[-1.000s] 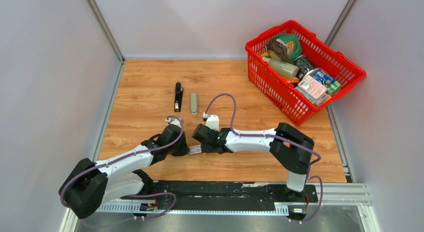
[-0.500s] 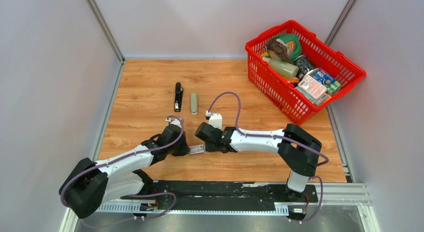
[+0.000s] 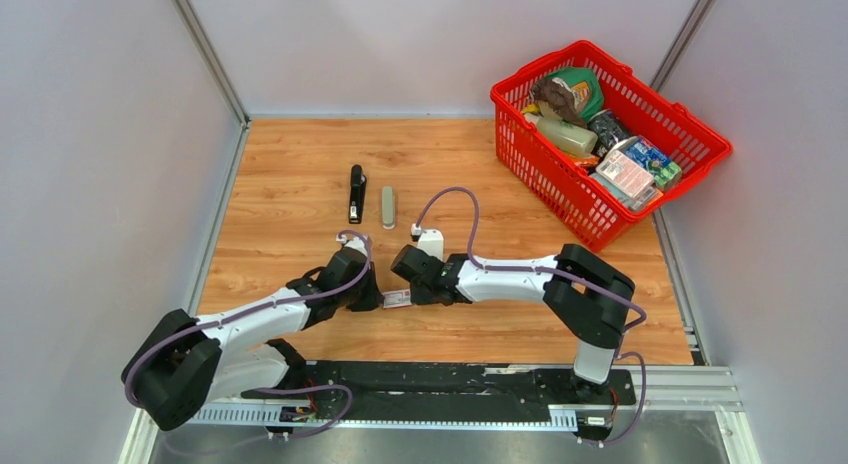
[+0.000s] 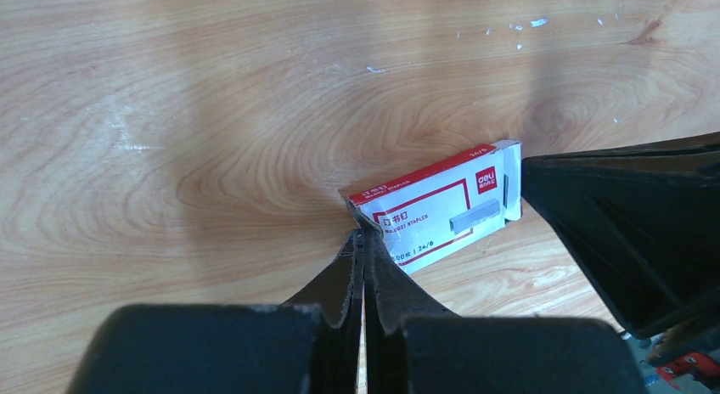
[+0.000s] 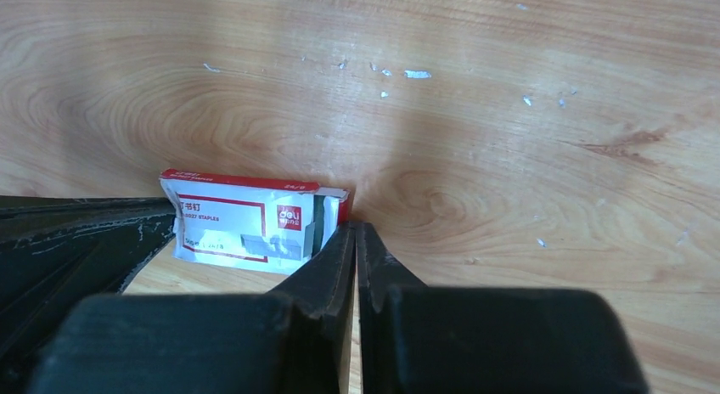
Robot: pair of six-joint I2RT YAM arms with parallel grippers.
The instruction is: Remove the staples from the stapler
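Showing up only from above, the stapler (image 3: 355, 194) is lying just beside a grey bar (image 3: 388, 207). Wrist views are showing the left gripper (image 4: 363, 241) touching one end of a white-and-red box (image 4: 437, 209), the right gripper (image 5: 354, 233) touching the other, both with fingers pressed together.

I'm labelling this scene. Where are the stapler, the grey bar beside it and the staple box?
stapler (image 3: 356, 193): top view, middle of its black body.
grey bar (image 3: 388, 206): top view, its middle.
staple box (image 4: 437, 211): left wrist view, white printed face.
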